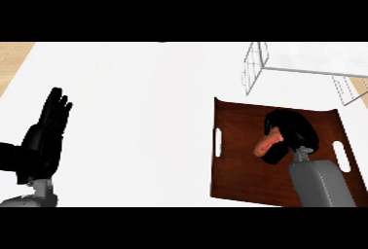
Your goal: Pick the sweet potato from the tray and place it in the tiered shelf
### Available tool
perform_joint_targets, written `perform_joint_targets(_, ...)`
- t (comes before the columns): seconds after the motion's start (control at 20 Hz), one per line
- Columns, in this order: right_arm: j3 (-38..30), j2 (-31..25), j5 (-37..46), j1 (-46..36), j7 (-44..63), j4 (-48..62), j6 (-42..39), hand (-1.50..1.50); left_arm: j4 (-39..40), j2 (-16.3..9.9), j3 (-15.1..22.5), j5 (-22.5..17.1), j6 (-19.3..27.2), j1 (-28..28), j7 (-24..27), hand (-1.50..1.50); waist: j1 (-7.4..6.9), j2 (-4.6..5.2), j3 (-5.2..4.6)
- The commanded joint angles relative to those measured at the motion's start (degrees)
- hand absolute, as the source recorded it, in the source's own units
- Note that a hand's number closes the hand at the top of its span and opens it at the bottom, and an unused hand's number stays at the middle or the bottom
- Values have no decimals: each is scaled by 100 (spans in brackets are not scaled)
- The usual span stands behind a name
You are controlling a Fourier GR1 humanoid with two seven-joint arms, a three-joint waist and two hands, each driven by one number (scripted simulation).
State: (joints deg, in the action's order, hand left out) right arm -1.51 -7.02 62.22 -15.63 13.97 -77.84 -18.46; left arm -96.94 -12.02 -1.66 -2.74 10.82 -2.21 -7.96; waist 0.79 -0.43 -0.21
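An orange-pink sweet potato [267,143] lies on the dark brown wooden tray [241,170] at the right of the white counter. My right hand [293,130] is over the tray, its fingers curled round the sweet potato's right side and hiding part of it. The tiered shelf [302,65], pale wire and glass, stands at the back right, beyond the tray. At the left edge my left hand [46,133] stays open with its fingers pointing up, far from the tray.
The white counter [137,97] spreads wide between the left hand and the tray. A strip of wooden floor [13,58] shows past the counter's far left corner. The tray has slot handles on its left and right sides.
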Motion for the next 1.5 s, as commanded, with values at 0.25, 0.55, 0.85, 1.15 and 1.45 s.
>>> perform_joint_targets(0.25,-258,691,-1192,-355,1617,-2426,92,150,-142,46,12,46,22,88,-62,0,-24,-27,17)
perform_joint_targets(0.55,-847,553,-870,-855,2675,-3609,-169,150,18,168,154,206,85,-207,-131,0,-23,20,17)
perform_joint_targets(0.85,-1595,-322,-1300,-1735,3106,-3504,-749,150,147,143,-25,90,-93,-250,-32,0,-84,39,19)
perform_joint_targets(1.15,-1864,-709,-1413,-1637,2525,-2683,17,150,107,373,124,270,-38,-182,9,0,-96,45,21)
perform_joint_targets(1.45,-2136,-1030,-1364,-2035,1748,-939,1046,150,-77,288,13,266,-172,103,138,0,-144,57,22)
